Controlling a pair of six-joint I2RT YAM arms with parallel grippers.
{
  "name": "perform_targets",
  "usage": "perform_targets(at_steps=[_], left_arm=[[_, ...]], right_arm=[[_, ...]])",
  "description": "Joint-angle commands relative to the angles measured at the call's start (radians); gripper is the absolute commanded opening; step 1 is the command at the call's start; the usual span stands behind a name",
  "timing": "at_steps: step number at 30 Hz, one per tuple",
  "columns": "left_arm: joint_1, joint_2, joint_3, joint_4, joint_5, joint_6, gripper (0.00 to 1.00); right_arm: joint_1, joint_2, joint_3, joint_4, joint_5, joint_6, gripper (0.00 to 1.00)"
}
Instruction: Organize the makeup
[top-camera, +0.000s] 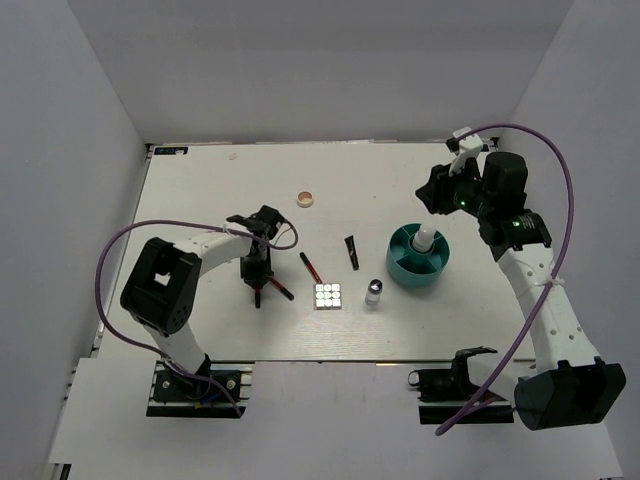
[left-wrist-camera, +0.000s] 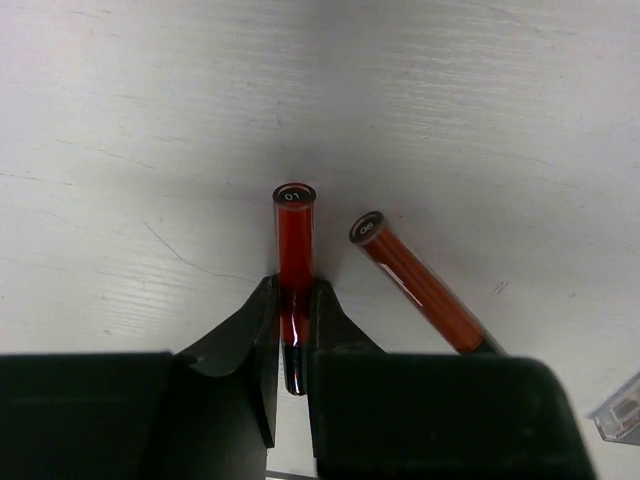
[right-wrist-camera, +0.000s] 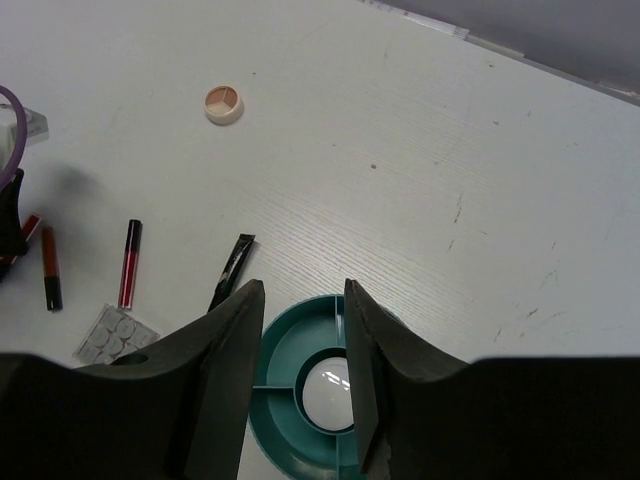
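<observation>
Top view: three red-and-black pencils (top-camera: 311, 267), one black tube (top-camera: 352, 252), one palette (top-camera: 327, 296), one vial (top-camera: 373, 293) and one compact (top-camera: 305, 199) are spread over the middle of the white surface (top-camera: 200, 180), which is walled by pale panels (top-camera: 90, 120). Toward the right edge, the teal tub (top-camera: 408, 268) holds one white bottle (top-camera: 426, 238) in its centre well.

Left wrist: the left tool (left-wrist-camera: 294, 300) pinches one pencil (left-wrist-camera: 294, 235); another lies just beside it.

Right wrist: the right tool (right-wrist-camera: 303, 290) is partly wide and empty above the tub.

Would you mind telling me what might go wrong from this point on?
1. The left claw pinches the pencil toward one end, so it may tilt or slip when lifted.
2. The second pencil lies close beside it and could get knocked away.
3. The right claw hangs open over the tub, so the arms might clash there.
</observation>
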Motion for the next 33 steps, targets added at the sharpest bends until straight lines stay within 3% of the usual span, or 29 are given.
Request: perform_targets(at_steps=[1,5,8,10,13,14,16,17,19,26,33], left_arm=[[0.003,-0.044,-0.051,0.024,-0.06,-0.016,0.0],[0.003,-0.209,-0.004,-0.012,-0.019,0.013,0.0],[0.003,-0.319,0.06,0.049,0.118,0.084,0.0],[0.003,-0.341,0.115,0.087,0.261,0.12,0.0],[0.003,-0.319,0.175,0.184,0.444,0.124,0.0],[-0.007,-0.304,0.188,0.24,0.484,0.118,0.0],[-0.019,-0.247,0.212,0.314,0.584,0.093,0.0],[-0.036,-0.229,0.218,0.399,0.603,0.076,0.0],[-0.066,-0.178,0.244,0.486,0.635,0.031,0.0],[-0.172,-0.02,0.384,0.817,0.632,-0.011,0.0],[-0.27,0.17,0.481,0.939,0.578,0.027,0.0]], right_arm=[[-0.013,-0.034,-0.012,0.044,-0.018,0.012,0.44],[-0.014,-0.04,-0.026,0.045,-0.03,0.007,0.5],[-0.014,-0.035,-0.041,0.047,-0.056,0.001,0.67],[-0.019,-0.032,-0.046,0.05,-0.073,0.001,0.69],[-0.017,-0.029,-0.053,0.051,-0.102,-0.008,0.56],[-0.016,-0.029,-0.056,0.053,-0.119,-0.013,0.43],[-0.017,-0.031,-0.06,0.05,-0.13,-0.025,0.3],[-0.017,-0.032,-0.061,0.053,-0.132,-0.025,0.17],[-0.017,-0.04,-0.064,0.058,-0.13,-0.023,0.1],[-0.017,-0.072,-0.09,0.065,-0.099,-0.013,0.1],[-0.019,-0.098,-0.107,0.071,-0.079,-0.006,0.11]])
